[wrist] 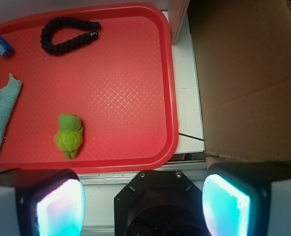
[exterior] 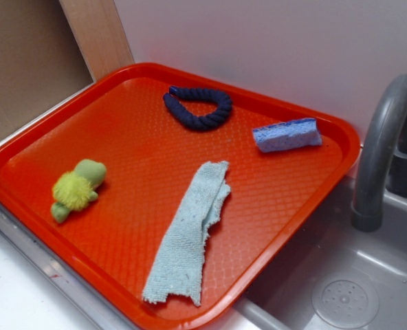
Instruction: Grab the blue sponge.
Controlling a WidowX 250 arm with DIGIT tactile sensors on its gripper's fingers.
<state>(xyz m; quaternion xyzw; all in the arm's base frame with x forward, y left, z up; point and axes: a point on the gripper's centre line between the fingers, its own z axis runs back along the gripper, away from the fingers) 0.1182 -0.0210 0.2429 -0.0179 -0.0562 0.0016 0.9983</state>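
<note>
Gripper (wrist: 143,196) sat wide apart, holding nothing, above the near rim of the red plastic tray (exterior: 286,227). Small periwinkle-blue porous sponge block (exterior: 287,135) lay in the tray's far corner toward the grey faucet (exterior: 382,151), beside the navy rope ring (exterior: 198,108), well apart from the gripper.

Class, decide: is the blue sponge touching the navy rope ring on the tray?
Apart. The exterior view shows bare red tray between the blue sponge and the rope ring.
</note>
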